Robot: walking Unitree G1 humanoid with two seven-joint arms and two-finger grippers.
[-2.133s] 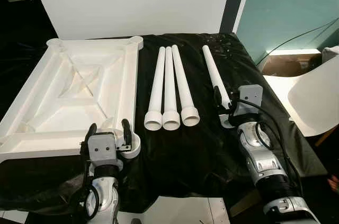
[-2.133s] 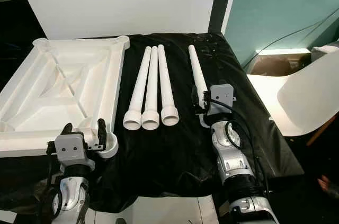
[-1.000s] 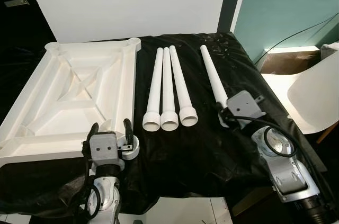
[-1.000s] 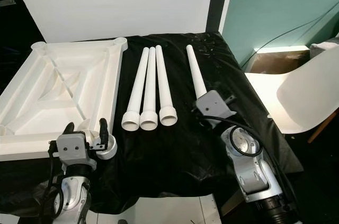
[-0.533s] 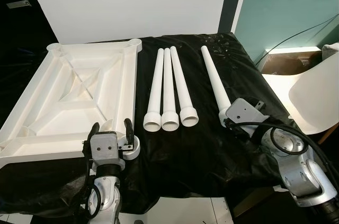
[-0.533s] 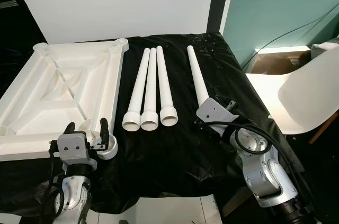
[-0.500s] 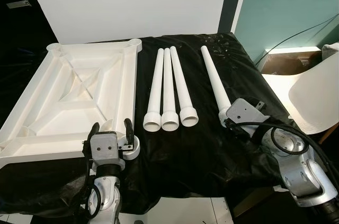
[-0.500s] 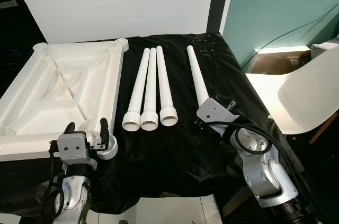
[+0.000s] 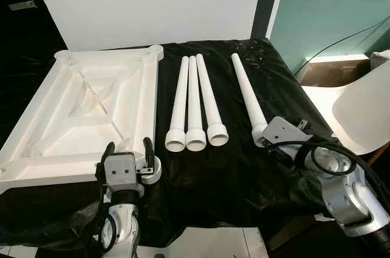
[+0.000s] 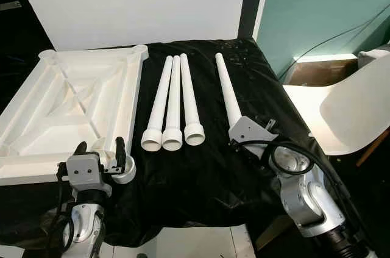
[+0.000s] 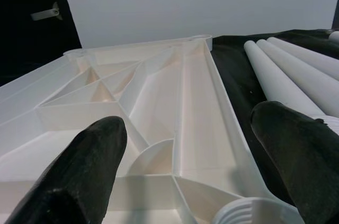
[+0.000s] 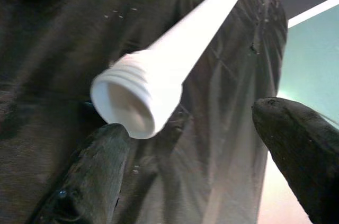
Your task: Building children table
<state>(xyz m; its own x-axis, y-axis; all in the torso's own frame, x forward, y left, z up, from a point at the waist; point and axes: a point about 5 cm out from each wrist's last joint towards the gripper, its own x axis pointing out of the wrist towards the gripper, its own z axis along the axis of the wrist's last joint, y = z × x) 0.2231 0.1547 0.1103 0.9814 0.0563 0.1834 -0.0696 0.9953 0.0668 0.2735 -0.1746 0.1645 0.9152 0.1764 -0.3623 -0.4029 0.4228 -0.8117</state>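
While a black cloth (image 9: 244,172) covers the work surface, a white plastic tabletop (image 9: 79,111) lies upside down on its left half, its ribbed underside facing up — shallow compartments formed by diagonal and straight ribs, all of them hollow, with round threaded sockets at the corners. The nearest corner socket (image 9: 152,171) sits at the tabletop's front right corner.

The left gripper (image 9: 127,152) is at that corner, its two black fingers (image 11: 74,181) spread apart on either side of the tabletop's right edge, clamping nothing. In the left wrist view the socket's threaded rim (image 11: 249,214) shows just beside one finger.

To the right of the tabletop, three white table legs (image 9: 195,102) lie side by side and touching, their wide threaded ends toward the robot and their narrow ends pointing away. A fourth leg (image 9: 247,96) lies apart from them, further right, angled slightly, with its wide end nearest the right gripper (image 9: 268,139).

The right gripper hovers low over the cloth at that leg's wide end. In the right wrist view its fingers (image 12: 90,181) are released and well apart, and the leg's threaded open end (image 12: 132,102) lies between and ahead of them — not gripped.

A white wall panel (image 9: 152,2) stands behind the surface. A white chair (image 9: 362,111) is off to the right, near a teal wall (image 9: 335,8).
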